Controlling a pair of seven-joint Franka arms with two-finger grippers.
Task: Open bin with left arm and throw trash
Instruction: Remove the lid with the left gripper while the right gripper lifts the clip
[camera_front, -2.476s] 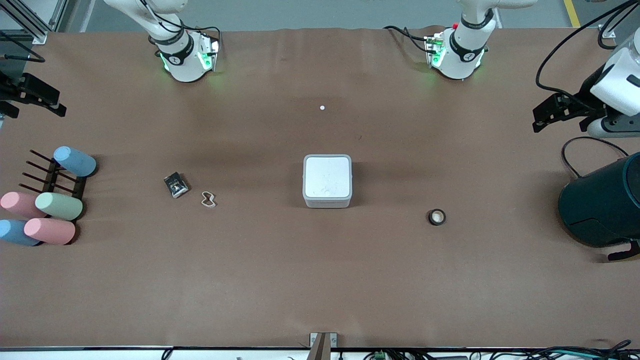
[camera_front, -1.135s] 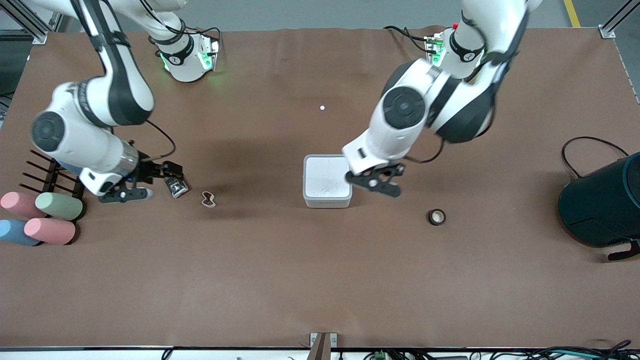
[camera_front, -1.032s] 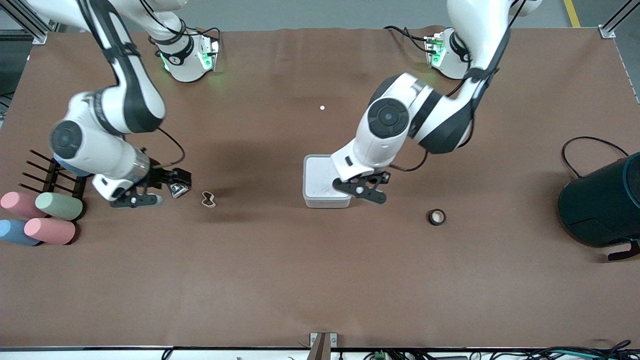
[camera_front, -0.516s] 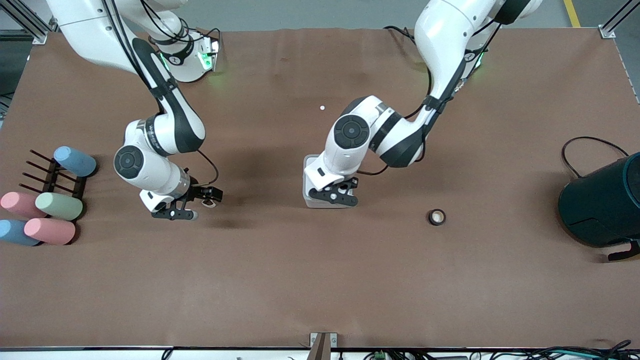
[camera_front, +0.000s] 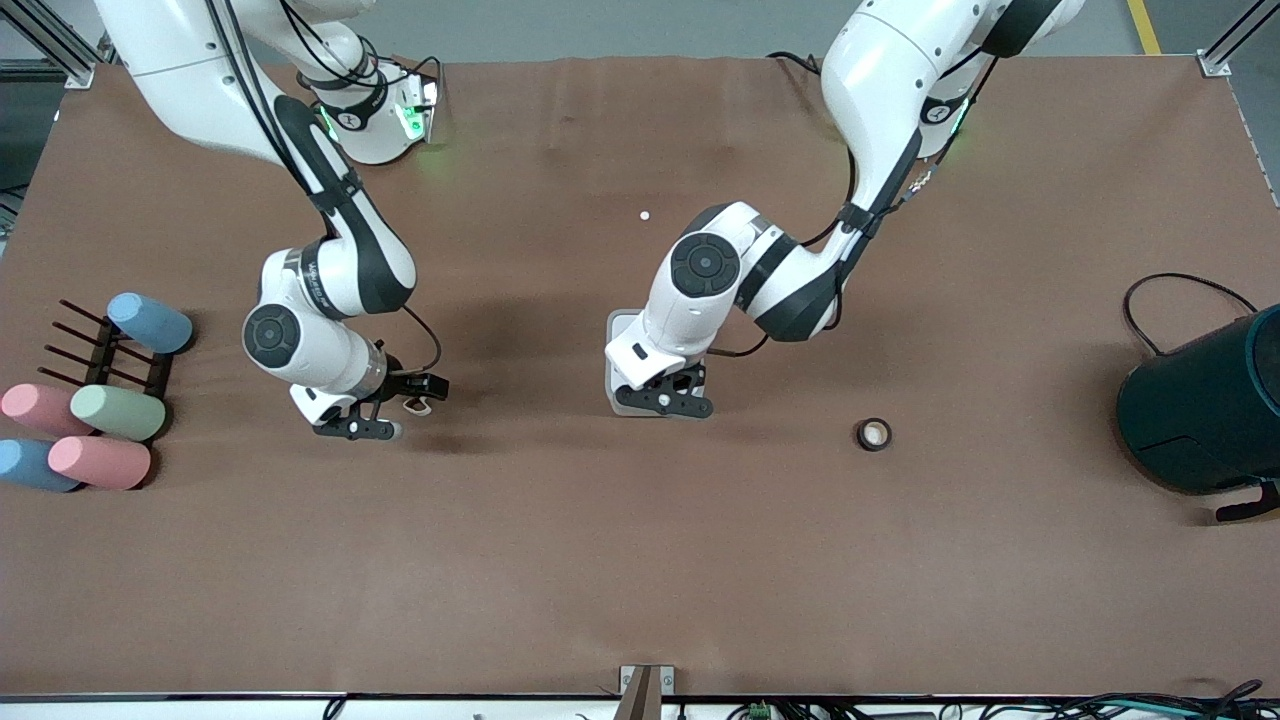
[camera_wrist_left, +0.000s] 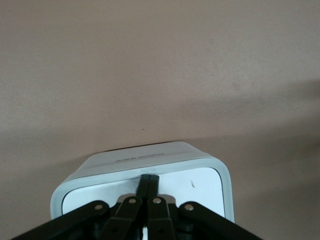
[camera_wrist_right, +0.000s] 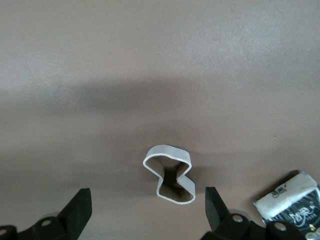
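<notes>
The white-grey bin (camera_front: 612, 338) stands mid-table, mostly covered by the left arm. My left gripper (camera_front: 662, 394) is shut and empty, its fingertips (camera_wrist_left: 148, 183) low over the closed white lid (camera_wrist_left: 200, 182) near one edge. My right gripper (camera_front: 402, 410) is open, low over the table, with the whitish pretzel loop (camera_wrist_right: 169, 175) lying between its fingers (camera_wrist_right: 216, 204). The loop also shows in the front view (camera_front: 418, 405). The black foil packet (camera_wrist_right: 290, 199) lies beside the right gripper and is hidden in the front view. The black ring (camera_front: 874, 434) lies toward the left arm's end.
Pastel cylinders (camera_front: 118, 412) on a black rack (camera_front: 90, 345) lie at the right arm's end. A big dark teal drum (camera_front: 1205, 405) with a cable stands at the left arm's end. A small white dot (camera_front: 645, 215) lies nearer the bases.
Both arms swung in from the table's ends. The left gripper came down over the bin's lid. The right gripper passed over the foil packet to the loop.
</notes>
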